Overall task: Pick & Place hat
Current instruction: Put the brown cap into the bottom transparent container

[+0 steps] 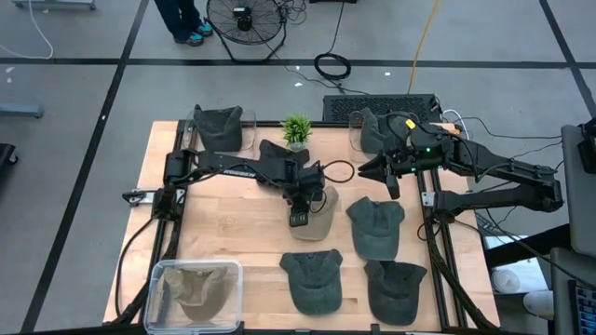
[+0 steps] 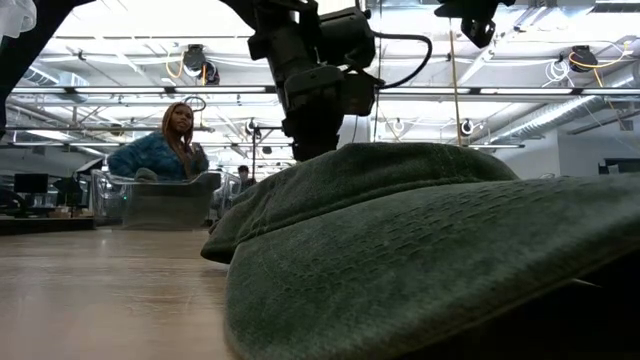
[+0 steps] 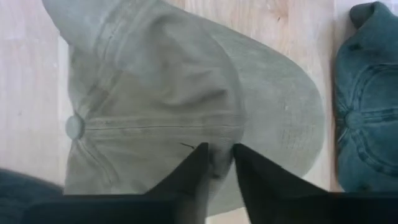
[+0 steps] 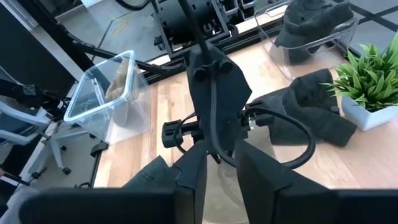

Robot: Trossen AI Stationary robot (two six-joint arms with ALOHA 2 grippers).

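Landmark: a small green potted plant (image 1: 296, 128) stands near the table's far edge, about midway across; every place below is given from it.
Table: light wood (image 1: 223, 223), seen from above with an arm at either side.
Tan hat: a pale khaki cap (image 1: 321, 219) lies on the table nearer the front than the plant and slightly toward the right arm's side.
Left gripper: the left gripper (image 3: 216, 163) is down on the tan hat, just in front of the plant. Its two dark fingers (image 3: 189, 177) are pinched on a fold of the cap's cloth where crown meets brim.
Right gripper: the right gripper (image 4: 219, 165) hangs above the table to the right of the plant, level with it, well clear of the hats. Its fingers stand a narrow gap apart with nothing between them.
Dark hats: four dark grey-green caps lie in front of and to the right of the plant; the closest (image 1: 375, 226) sits just beside the tan hat.
Clear bin: a see-through box (image 1: 194, 293) holding a tan hat sits at the front corner on the left arm's side, far from the plant.
Room: a seated person (image 2: 160, 150) shows beyond the table in the low view.
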